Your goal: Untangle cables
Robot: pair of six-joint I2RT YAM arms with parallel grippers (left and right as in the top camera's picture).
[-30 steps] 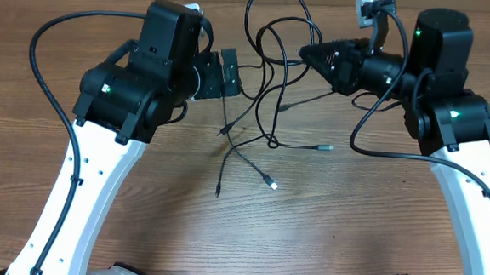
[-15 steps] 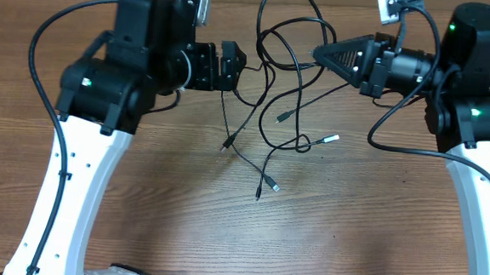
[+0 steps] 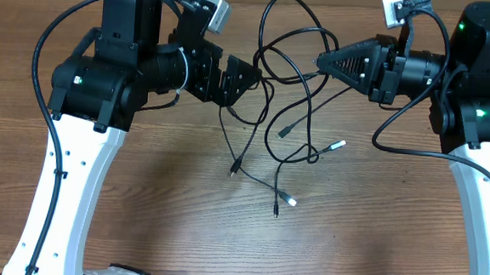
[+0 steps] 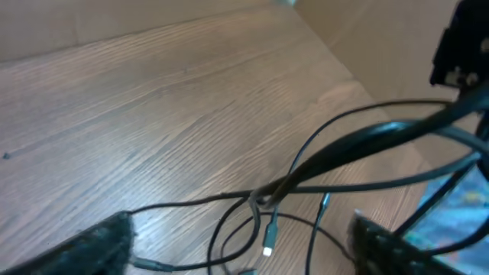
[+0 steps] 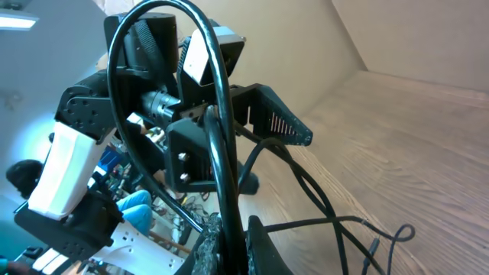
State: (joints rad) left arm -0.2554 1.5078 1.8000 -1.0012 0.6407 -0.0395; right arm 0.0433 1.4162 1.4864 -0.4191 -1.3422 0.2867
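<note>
The right gripper (image 3: 320, 61) is clenched on the cables (image 5: 222, 153), which rise in a black loop from between its fingers in its own wrist view. Across the wooden desk (image 3: 376, 231), the left gripper (image 3: 247, 76) stands released, its two fingers (image 4: 92, 244) wide apart. Several strands pass through the gap between them without being pinched. Seen from overhead, the thin black cords hang and cross in a tangle between the two grippers, with one tall loop reaching toward the far edge of the desk. The loose ends trail down onto the wood nearer the arms' bases. Five plug ends (image 3: 338, 145) can be counted there, two with pale tips and three dark. How many separate cords make up the tangle cannot be told. Two arms work the scene, one on each side.
</note>
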